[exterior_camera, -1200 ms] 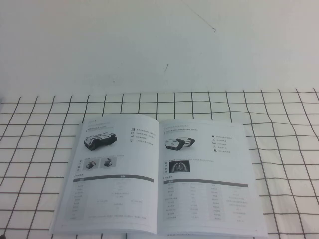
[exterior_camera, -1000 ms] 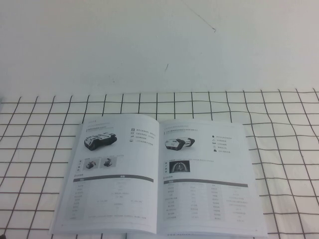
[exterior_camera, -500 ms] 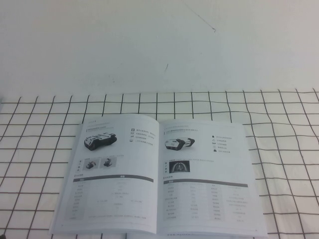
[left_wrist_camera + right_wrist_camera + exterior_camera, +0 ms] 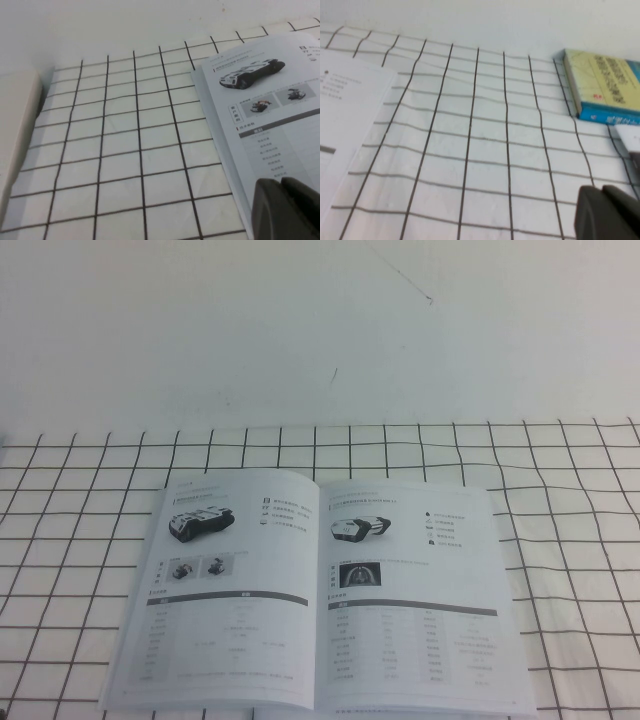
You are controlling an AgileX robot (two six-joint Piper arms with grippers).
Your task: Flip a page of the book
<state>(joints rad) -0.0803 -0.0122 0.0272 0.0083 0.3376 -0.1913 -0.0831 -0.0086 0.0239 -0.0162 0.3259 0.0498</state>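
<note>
Book (image 4: 318, 595) lies open and flat on the checked cloth (image 4: 580, 540), near edge cut off by the high view. Right-hand page (image 4: 415, 600) shows a dark machine photo, icon column, small photo, grey-headed table. On the cloth's right side sits a yellow-and-blue box (image 4: 606, 87). Left gripper (image 4: 287, 210) hangs over the book's left corner, closed. Right gripper (image 4: 607, 212) hangs over bare cloth, closed, empty.

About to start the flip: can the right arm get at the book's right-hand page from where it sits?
Probably yes. The right end effector, shut, hovers over bare checked cloth beside the page; nothing lies between. The left end effector hangs at the book's other side.
</note>
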